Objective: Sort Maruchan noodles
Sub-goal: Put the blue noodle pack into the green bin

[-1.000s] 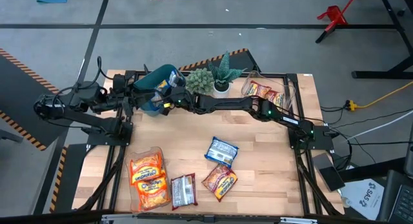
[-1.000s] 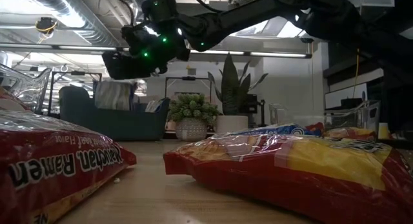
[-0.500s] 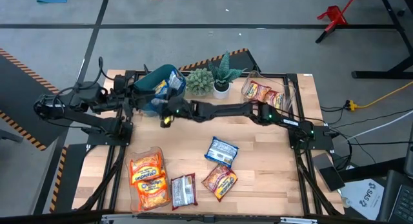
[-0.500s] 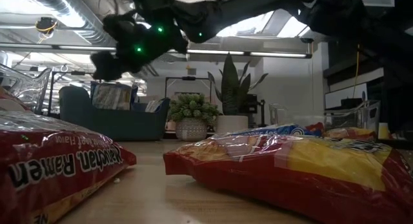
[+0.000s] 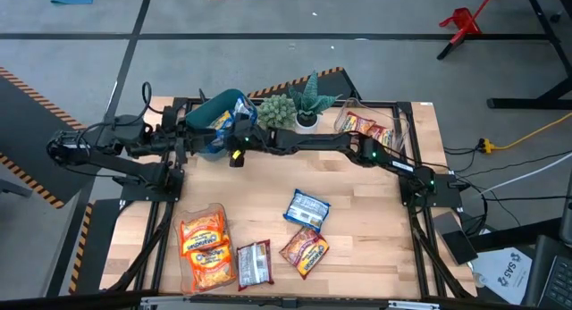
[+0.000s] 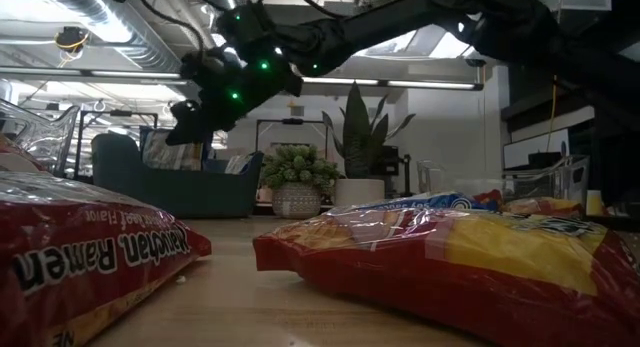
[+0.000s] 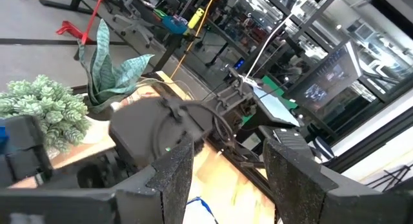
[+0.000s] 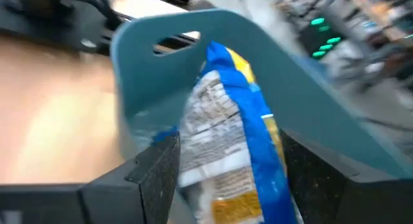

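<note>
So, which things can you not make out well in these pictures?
- How many packets lie in the teal bin: in the high view the right claw and arm cover part of it; the right wrist view is blurred.
- The left claw: open in its wrist view, too small in the high view.
- Print on the packets in the clear tub: too small.

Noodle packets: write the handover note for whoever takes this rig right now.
Right gripper: open beside the teal bin, with the blue-yellow packet upright in the bin just ahead of it.
Left gripper: open, empty, waiting at the table's left rear.
Done: packets sit in the clear tub and the front-left tub.
Left: blue packet, silvery-red packet and orange packet lie loose at the front.
</note>
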You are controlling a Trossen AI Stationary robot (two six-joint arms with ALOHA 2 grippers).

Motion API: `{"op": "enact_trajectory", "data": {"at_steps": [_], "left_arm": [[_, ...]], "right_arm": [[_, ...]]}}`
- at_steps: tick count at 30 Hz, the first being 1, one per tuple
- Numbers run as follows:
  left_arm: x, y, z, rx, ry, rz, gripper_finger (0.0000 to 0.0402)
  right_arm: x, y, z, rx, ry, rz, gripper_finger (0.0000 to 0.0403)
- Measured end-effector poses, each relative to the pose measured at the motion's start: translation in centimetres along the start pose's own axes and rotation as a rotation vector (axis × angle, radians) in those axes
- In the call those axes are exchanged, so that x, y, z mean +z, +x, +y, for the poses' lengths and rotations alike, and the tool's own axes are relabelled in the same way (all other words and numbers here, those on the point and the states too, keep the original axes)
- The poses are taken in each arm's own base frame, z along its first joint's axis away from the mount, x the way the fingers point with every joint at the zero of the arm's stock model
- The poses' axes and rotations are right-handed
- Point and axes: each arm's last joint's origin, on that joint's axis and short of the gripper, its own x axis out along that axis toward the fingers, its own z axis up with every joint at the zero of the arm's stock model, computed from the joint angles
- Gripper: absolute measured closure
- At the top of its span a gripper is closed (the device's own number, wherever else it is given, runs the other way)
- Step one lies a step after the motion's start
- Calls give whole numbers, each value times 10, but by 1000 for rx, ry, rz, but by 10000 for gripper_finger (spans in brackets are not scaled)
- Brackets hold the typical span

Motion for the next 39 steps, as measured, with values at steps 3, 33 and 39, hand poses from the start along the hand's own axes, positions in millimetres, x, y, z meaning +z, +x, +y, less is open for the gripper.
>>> {"op": "enact_trajectory", "data": {"at_steps": [3, 33, 39], "left_arm": [[0, 0, 0, 2, 0, -1, 219], [0, 0, 0, 5, 4, -5, 219], [0, 0, 0, 7, 5, -5, 219]], "right_arm": [[-6, 2, -5, 93, 85, -5, 158], [37, -17, 0, -442, -163, 81, 396], [3, 6, 1, -369, -130, 129, 387]]}}
